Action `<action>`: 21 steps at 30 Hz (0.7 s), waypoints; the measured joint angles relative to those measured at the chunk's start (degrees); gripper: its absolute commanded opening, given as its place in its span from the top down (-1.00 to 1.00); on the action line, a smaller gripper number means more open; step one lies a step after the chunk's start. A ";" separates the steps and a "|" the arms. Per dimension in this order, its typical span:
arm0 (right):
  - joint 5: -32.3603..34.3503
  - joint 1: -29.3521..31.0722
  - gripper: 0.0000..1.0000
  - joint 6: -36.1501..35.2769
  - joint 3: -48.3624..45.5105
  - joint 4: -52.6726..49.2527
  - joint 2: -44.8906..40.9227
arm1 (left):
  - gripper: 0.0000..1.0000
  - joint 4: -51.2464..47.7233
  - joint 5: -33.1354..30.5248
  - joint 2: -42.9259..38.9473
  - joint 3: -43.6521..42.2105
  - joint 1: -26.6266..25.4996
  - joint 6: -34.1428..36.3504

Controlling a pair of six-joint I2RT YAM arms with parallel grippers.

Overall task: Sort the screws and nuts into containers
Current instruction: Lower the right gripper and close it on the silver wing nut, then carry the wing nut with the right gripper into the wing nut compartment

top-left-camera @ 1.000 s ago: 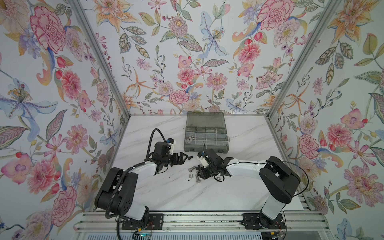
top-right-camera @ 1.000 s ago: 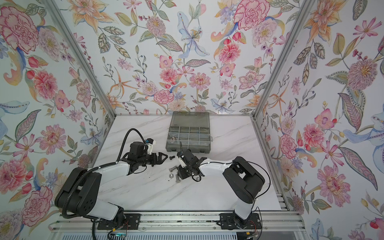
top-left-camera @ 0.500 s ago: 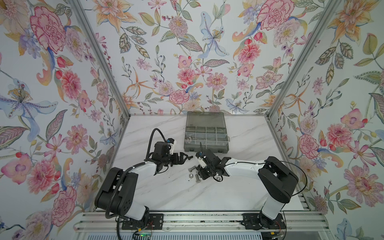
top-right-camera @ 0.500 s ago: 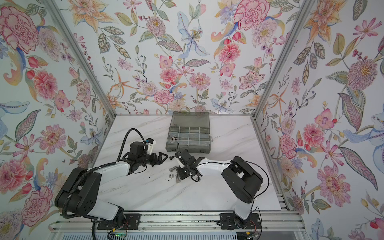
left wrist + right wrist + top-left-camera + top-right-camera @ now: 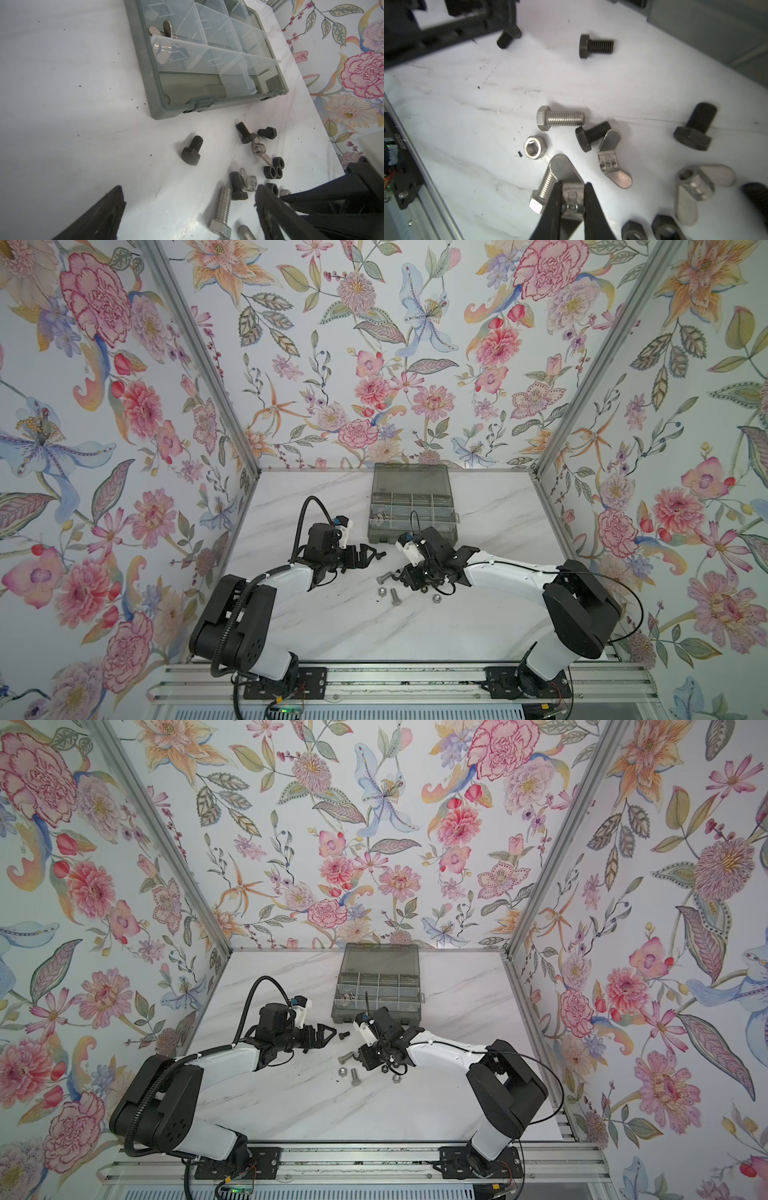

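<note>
1. The wing nut (image 5: 564,170) pinched in the right tool (image 5: 572,184) is partly hidden by the tool itself.
2. A silver screw (image 5: 545,187) lies just behind that tool, which partly covers its thread.
3. Two black nuts (image 5: 634,231) beside that tool are cut off by the picture's edge.
4. A black screw (image 5: 508,38) just off the left tool (image 5: 365,554) is blurred.

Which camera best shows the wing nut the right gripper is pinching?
The right wrist view: the wing nut sits large in the right gripper. In both top views the gripper hides it; the left wrist view leaves it unclear.
</note>
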 measured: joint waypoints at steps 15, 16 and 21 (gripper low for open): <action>0.04 -7.13 0.92 -6.49 22.58 0.37 7.50 | -0.99 2.43 2.14 0.00 -0.39 0.00 -0.87; 0.50 -7.34 0.92 -6.64 23.98 0.37 8.76 | -0.99 2.43 2.14 0.00 -0.39 0.00 -0.94; 2.69 -7.58 0.91 -6.69 30.45 0.26 15.63 | -0.99 2.45 2.16 0.00 -0.39 0.00 -1.05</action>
